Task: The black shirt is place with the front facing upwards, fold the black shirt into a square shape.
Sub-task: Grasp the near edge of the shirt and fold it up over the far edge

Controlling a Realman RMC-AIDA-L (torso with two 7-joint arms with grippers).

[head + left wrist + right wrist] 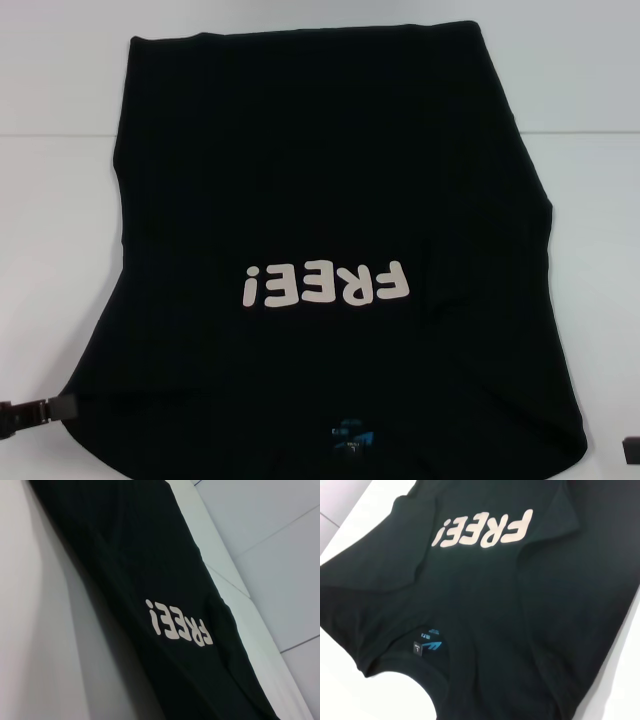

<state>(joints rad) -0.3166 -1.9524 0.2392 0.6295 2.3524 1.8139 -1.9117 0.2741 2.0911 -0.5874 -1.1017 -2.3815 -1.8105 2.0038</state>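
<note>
The large black soft cloth T-shirt (330, 200) lies spread flat, front up, on the white desk (60, 200), its collar toward the robot and its hem at the far edge. Pale cream "FREE!" lettering (325, 283) reads upside down in the head view, and a small blue neck label (352, 433) sits inside the collar at the near edge. Both sleeves appear folded in over the body, leaving slanted sides.

The left gripper (40, 410) shows only as a dark metal part at the near left corner of the desk, just beside the shirt's left shoulder edge; whether its fingers are open or closed cannot be told. The right gripper (631, 450) is a small dark piece at the near right corner, apart from the cloth, and its fingers' state cannot be told either.
</note>
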